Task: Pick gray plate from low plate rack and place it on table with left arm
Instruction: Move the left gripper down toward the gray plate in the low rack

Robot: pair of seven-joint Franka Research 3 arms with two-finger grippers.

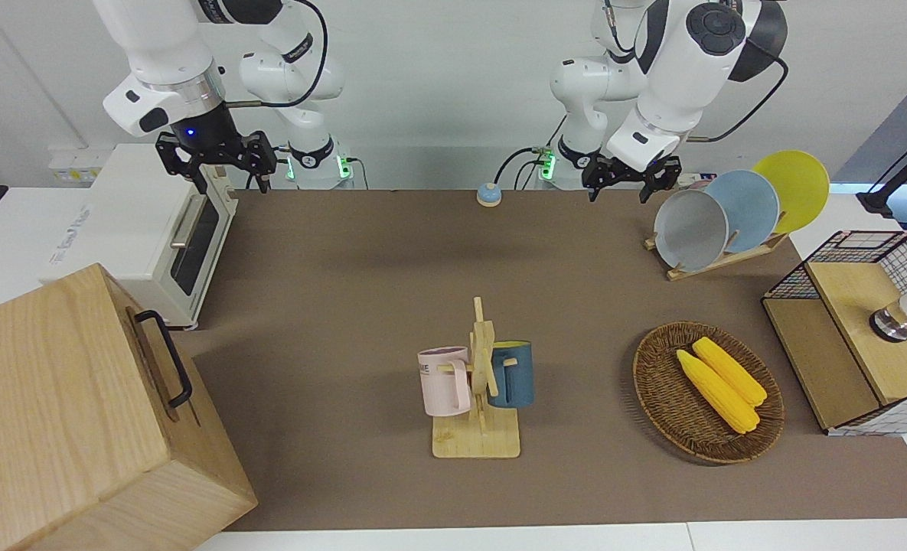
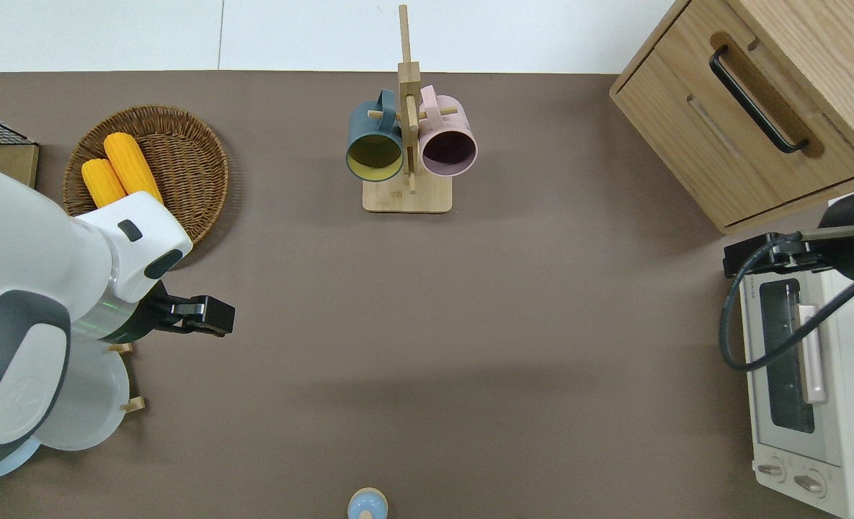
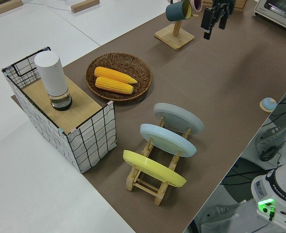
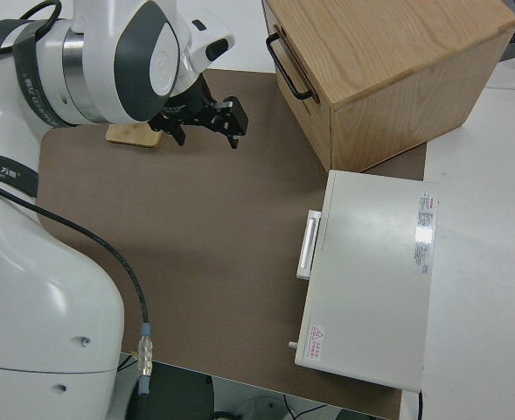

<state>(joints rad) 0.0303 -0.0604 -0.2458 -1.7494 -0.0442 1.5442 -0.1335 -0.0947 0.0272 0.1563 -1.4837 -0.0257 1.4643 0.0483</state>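
The gray plate (image 1: 690,229) stands on edge in the low plate rack (image 1: 721,260) at the left arm's end of the table (image 1: 361,306), in the slot farthest from the robots. A light blue plate (image 1: 745,208) and a yellow plate (image 1: 794,187) fill the slots nearer to them. In the left side view the gray plate (image 3: 178,118) leans in the rack (image 3: 155,182). My left gripper (image 1: 620,184) hangs open and empty in the air; seen from overhead the gripper (image 2: 207,317) is over bare mat beside the rack, and the arm hides much of the gray plate (image 2: 84,400). The right arm is parked, its gripper (image 1: 220,164) open.
A wicker basket (image 1: 656,383) with two corn cobs lies farther from the robots than the rack. A wire crate (image 1: 859,329) holds the table's end there. A mug stand (image 1: 477,398) stands mid-table. A wooden cabinet (image 1: 78,413), a toaster oven (image 1: 154,229) and a small bell (image 1: 488,194) also stand here.
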